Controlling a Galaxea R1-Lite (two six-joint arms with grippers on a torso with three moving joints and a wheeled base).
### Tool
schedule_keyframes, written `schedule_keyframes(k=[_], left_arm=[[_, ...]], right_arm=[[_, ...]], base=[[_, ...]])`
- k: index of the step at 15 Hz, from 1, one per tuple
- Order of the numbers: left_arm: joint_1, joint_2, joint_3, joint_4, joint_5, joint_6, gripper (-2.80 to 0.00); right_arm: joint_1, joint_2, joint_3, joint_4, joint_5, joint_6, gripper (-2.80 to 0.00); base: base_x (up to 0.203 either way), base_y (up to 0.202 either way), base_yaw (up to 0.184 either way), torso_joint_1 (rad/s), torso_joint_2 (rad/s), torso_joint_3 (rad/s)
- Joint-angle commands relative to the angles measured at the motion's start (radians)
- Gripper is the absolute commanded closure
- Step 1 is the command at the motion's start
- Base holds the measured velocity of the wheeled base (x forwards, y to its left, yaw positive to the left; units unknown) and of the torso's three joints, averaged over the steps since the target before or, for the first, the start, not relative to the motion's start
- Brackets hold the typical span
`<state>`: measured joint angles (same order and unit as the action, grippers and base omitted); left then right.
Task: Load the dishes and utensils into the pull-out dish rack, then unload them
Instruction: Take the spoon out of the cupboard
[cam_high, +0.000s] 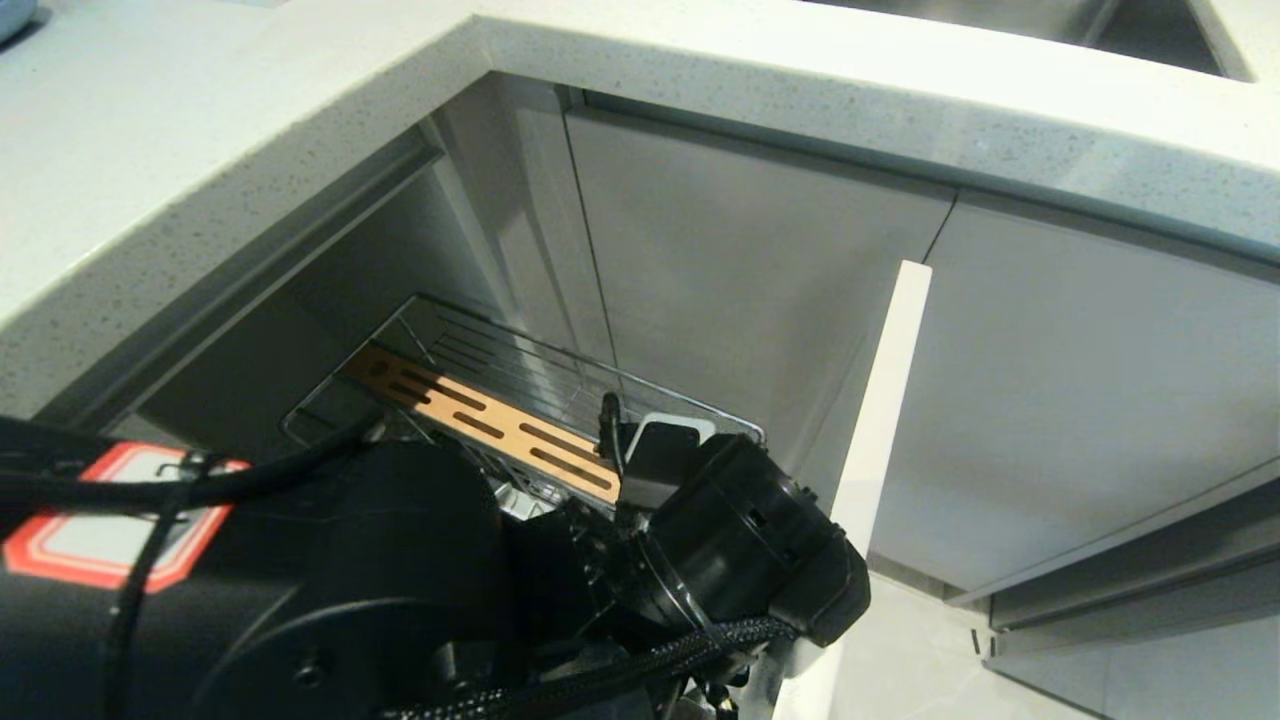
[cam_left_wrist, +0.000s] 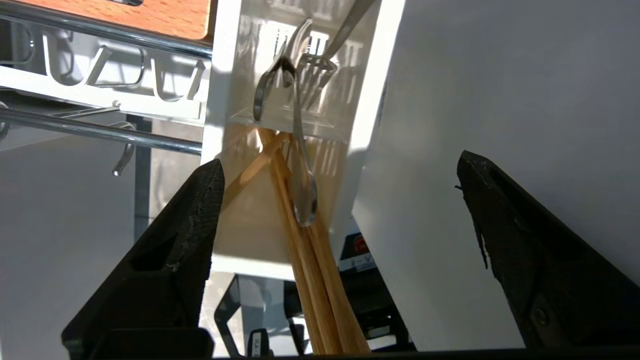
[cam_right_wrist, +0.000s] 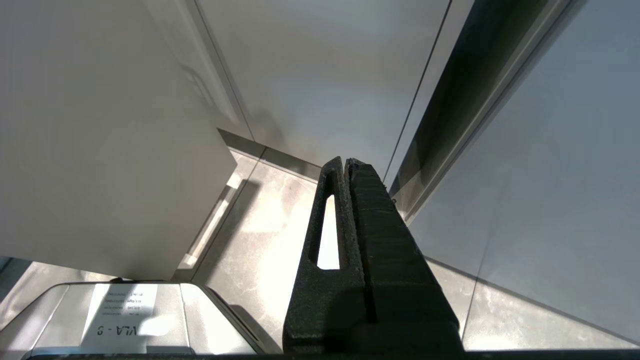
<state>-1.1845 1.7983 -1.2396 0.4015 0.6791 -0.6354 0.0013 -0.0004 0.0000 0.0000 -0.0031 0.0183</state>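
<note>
Centre of the left wrist frame: chopsticks (cam_left_wrist: 305, 250) and spoon (cam_left_wrist: 304, 190) sit in the white cutlery tub (cam_left_wrist: 220, 100), left gripper (cam_left_wrist: 340, 175) spread wide around nothing, right gripper (cam_right_wrist: 347, 165) pressed together; utensils look loaded, no dishes visible, unloading still pending.

Speckled pale stone countertop (cam_high: 250, 150) wraps the upper frame at an inside corner. Steel sink (cam_high: 1100, 20) is recessed at upper right. Flat grey cabinet doors (cam_high: 760, 270) fill the centre, with narrow dark seams between panels. Glossy light floor tiles (cam_right_wrist: 260, 225) lie below, carrying bright reflected glare.
</note>
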Motion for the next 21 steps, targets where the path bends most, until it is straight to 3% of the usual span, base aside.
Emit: schedule_keyframes(k=[1,11,12,21], left_arm=[[0.0,0.013,0.005,0.0,0.003,-0.004,-2.8],[0.005,0.027,0.006,0.003,0.007,0.005,-2.8],[0.005,0.027,0.006,0.005,0.007,0.005,0.0],[0.006,0.028,0.005,0.003,0.016,0.005,0.0]], right_arm=[[0.0,0.0,0.002,0.0,0.0,0.0,0.0],[0.0,0.0,0.002,0.0,0.0,0.0,0.0],[0.0,0.0,0.002,0.0,0.0,0.0,0.0],[0.0,0.0,0.002,0.0,0.0,0.0,0.0]], base=[[0.0,0.0,0.0,0.0,0.0,0.0],[0.0,0.0,0.0,0.0,0.0,0.0],[0.0,0.0,0.0,0.0,0.0,0.0],[0.0,0.0,0.0,0.0,0.0,0.0]])
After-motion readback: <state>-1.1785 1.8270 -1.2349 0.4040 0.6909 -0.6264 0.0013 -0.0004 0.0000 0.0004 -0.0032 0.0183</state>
